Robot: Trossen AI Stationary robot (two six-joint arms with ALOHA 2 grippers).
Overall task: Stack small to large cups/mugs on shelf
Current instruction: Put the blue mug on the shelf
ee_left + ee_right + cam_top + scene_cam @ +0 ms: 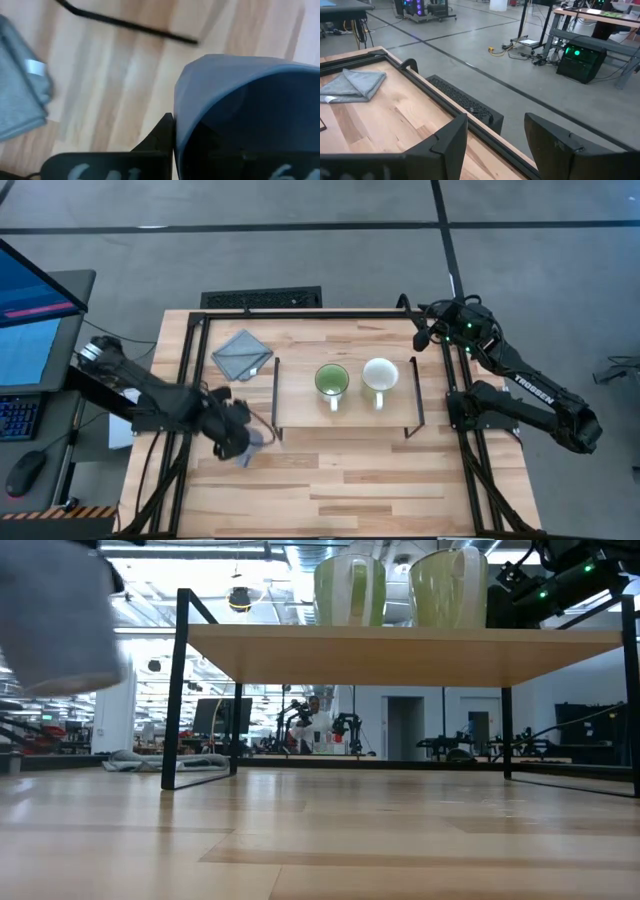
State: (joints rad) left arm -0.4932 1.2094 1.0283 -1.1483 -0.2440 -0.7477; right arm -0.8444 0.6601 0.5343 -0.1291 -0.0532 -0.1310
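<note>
Blue mug (pixel 240 115) is clamped in the left tool (pixel 238 442), beside the light-wood shelf (pixel 300 412) bearing green mug (pixel 332 381) and cream mug (pixel 380 375); folded grey cloth (pixel 241 354) nearby; right tool (pixel 495 145) gapes empty.

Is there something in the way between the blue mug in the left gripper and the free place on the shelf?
Nothing visible. The blue mug, in the left gripper, is just off the shelf's left end, whose left part is bare beside the green mug.

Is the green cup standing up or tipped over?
Standing up. The green cup sits on the shelf with its open mouth facing up, beside the white cup.
</note>
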